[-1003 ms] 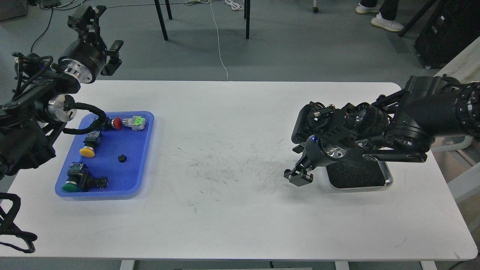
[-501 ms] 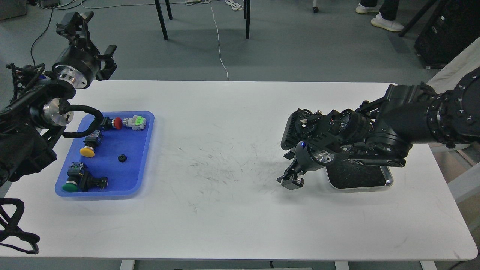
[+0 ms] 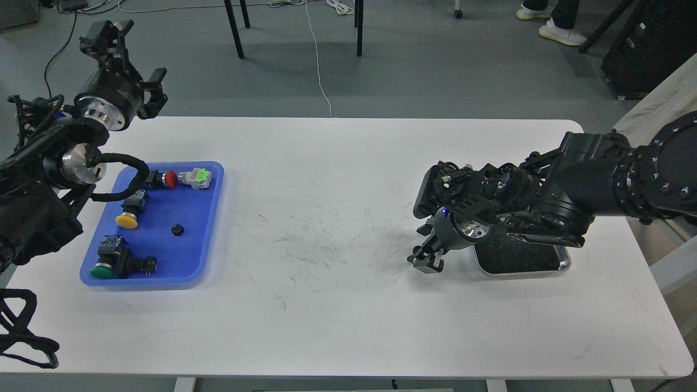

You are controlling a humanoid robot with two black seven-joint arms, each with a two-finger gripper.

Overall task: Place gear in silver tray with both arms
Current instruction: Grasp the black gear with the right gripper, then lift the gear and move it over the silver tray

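The white rectangular table [image 3: 337,218] carries the large blue plastic tray [image 3: 209,218] on the robot's left side and the shiny steel silver tray [image 3: 563,265] on its right, the two well apart with bare, scuffed tabletop between them. The small black gear [image 3: 176,230] lies loose on the blue tray's floor, near its middle, among the push-button switches; being round, it offers no long axis to line up with. The left gripper [image 3: 122,54] is the nearer one, raised beyond the table's far left corner, so the gear lies toward the robot and below its fingers, which stand spread wide and empty. The right gripper [image 3: 426,260] hangs low just left of the silver tray, far from the gear; its fingers are too dark and small to tell their spacing.
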